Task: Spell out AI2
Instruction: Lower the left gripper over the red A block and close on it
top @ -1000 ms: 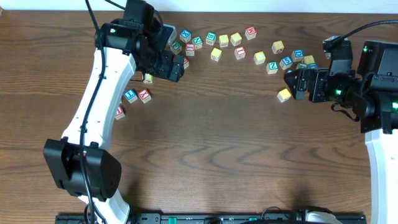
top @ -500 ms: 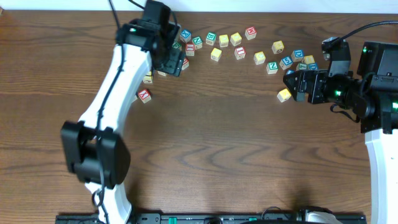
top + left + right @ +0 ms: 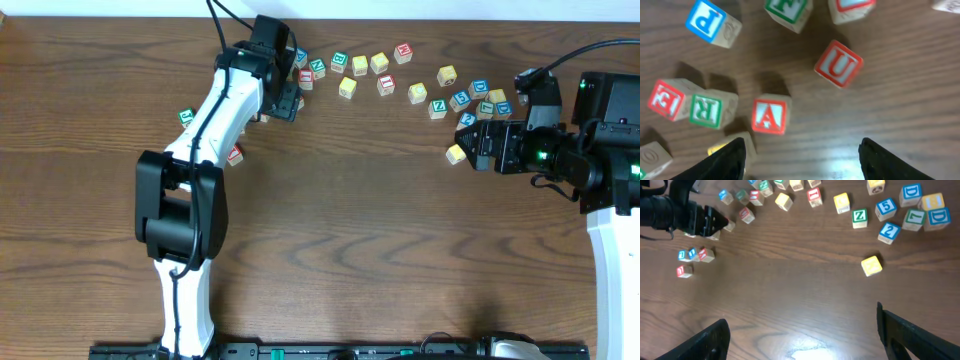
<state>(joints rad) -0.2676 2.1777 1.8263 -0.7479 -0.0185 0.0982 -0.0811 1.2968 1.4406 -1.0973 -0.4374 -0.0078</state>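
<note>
Letter and number blocks lie scattered along the table's back. In the left wrist view a red A block (image 3: 770, 115) lies just ahead of my open, empty left gripper (image 3: 801, 143), with a red U block (image 3: 838, 63) further on. The left gripper (image 3: 283, 104) hovers over the back-left cluster. A blue 2 block (image 3: 889, 231) (image 3: 467, 119) lies beyond a plain yellow block (image 3: 871, 265) (image 3: 456, 153). My right gripper (image 3: 801, 317) (image 3: 470, 140) is open and empty, high above the table. No I block can be read for certain.
Near the left gripper lie a blue P (image 3: 706, 20), a green R (image 3: 706, 109) and a red E (image 3: 665, 97). A green Z (image 3: 859, 217), a blue 5 (image 3: 886, 207) and blue D blocks (image 3: 912, 194) lie at back right. A green block (image 3: 186, 117) sits apart at left.
The left arm has swung right and toward the back, its gripper now deeper in the back-left cluster. A green block now shows alone at the left. The right gripper has hardly moved.
</note>
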